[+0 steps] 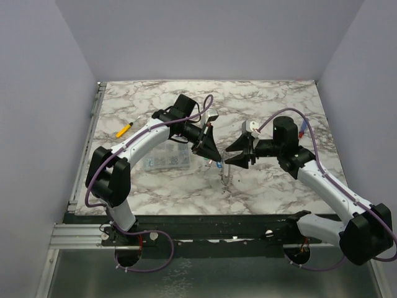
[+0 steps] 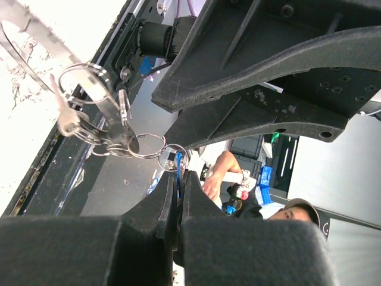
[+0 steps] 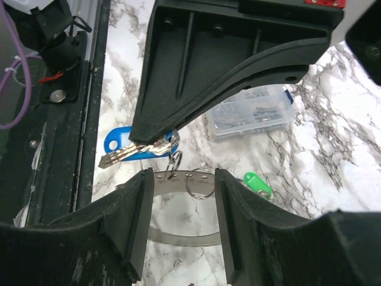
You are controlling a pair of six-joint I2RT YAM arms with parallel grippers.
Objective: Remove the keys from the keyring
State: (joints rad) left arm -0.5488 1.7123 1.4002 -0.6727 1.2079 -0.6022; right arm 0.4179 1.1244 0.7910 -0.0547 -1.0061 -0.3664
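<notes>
The keyring (image 3: 178,180) (image 1: 224,174) is a flat grey metal band with small holes, held off the table between my two grippers. My right gripper (image 3: 180,196) is part open around it, one finger on each side. My left gripper (image 2: 178,179) is shut on the blue-headed key (image 3: 119,140), which hangs with plain silver keys (image 3: 128,154) on a small split ring through the band. In the left wrist view the band (image 2: 110,110) carries several small split rings (image 2: 146,146). A green-headed key (image 3: 257,183) shows past my right finger; I cannot tell whether it is attached.
A clear compartment box (image 1: 166,160) with small parts lies on the marble table (image 1: 260,105) under my left arm; it also shows in the right wrist view (image 3: 253,113). A yellow pen (image 1: 125,130) lies at the left. The table's black front rail (image 3: 59,119) is close by.
</notes>
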